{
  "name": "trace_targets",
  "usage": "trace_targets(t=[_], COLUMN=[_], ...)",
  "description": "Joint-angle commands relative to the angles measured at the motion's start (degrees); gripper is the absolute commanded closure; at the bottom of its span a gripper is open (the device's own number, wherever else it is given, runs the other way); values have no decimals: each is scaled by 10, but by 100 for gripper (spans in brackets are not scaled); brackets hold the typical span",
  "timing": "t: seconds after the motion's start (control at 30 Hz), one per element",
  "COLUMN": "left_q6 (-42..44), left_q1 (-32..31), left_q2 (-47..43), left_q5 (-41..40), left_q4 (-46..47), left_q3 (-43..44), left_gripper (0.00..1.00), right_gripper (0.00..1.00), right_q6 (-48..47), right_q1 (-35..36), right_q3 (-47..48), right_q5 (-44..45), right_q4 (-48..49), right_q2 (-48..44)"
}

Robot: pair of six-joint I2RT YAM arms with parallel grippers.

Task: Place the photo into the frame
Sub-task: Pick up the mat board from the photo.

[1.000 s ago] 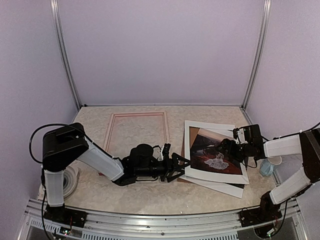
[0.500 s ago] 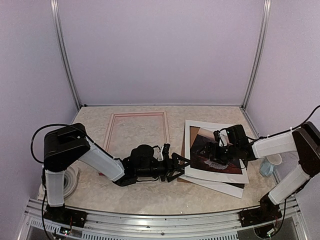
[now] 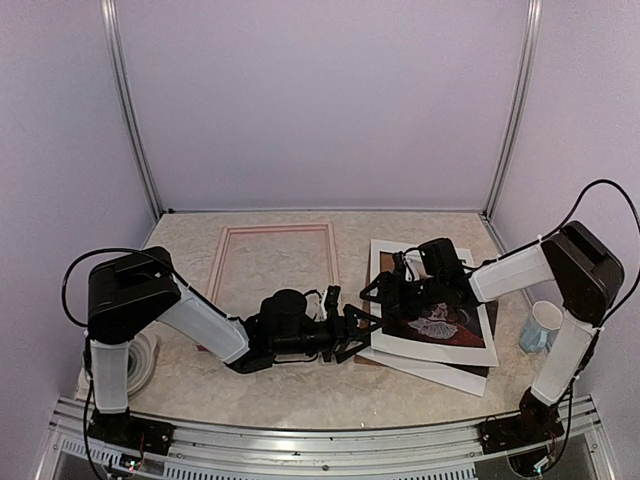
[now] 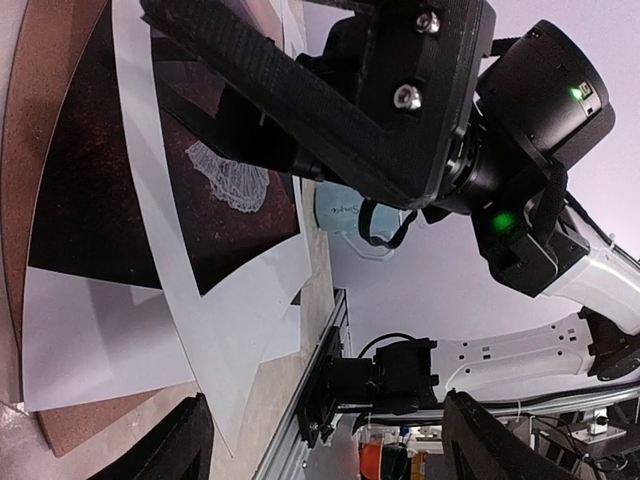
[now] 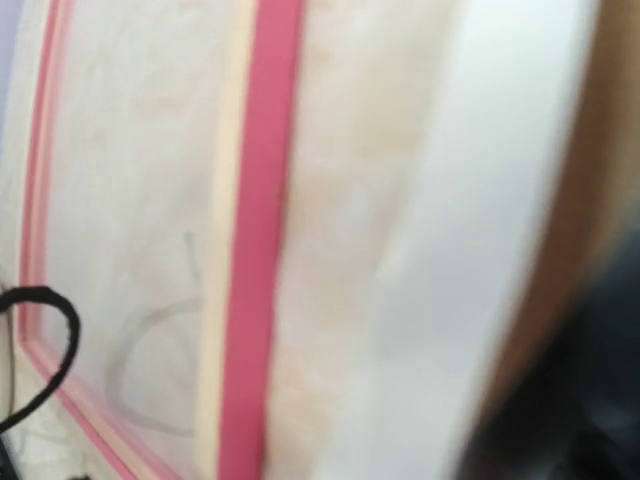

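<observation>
The right pincer has swept left across the photo, lying centre-right beside the frame; whether it is clenched I cannot tell. The left pincer stays released near the photo's left edge, suggesting a pickup.

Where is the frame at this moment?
In the top view, the frame lies flat left of centre, beyond the left claw, left of the photo.

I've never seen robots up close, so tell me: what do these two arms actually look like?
Both match. The left arm and right arm have smooth white tube-like links between chunky black joint blocks, ending in black angular jaws. Thin black cables loop loose from the joints. Small green lights glow on the right arm's wrist.
</observation>
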Motion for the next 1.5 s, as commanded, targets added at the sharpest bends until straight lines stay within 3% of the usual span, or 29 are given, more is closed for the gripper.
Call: trace_targets(t=[0.0, 0.5, 0.73, 0.87, 1.0, 1.2, 1.47], left_q6=[3, 1, 35, 93, 130, 155, 186], left_q1=[-4, 7, 17, 17, 32, 104, 187], left_q2=[2, -15, -84, -173, -245, -331, -524], left_q5=[-6, -16, -25, -64, -106, -143, -232], left_q4=[21, 37, 35, -49, -153, -278, -418], left_q3=[-8, -47, -91, -102, -114, -163, -237], left_gripper=[22, 21, 21, 18, 15, 13, 10], right_gripper=[1, 3, 4, 5, 5, 5, 5], right_q6=[20, 83, 87, 85, 49, -2, -43], right_q1=[14, 21, 21, 24, 33, 38, 70], right_q3=[31, 46, 40, 58, 107, 221, 400], right_q5=[-41, -133, -140, -148, -134, -112, -114], right_q4=[36, 179, 201, 201, 133, 22, -81], right_q2=[41, 80, 88, 94, 103, 151, 270])
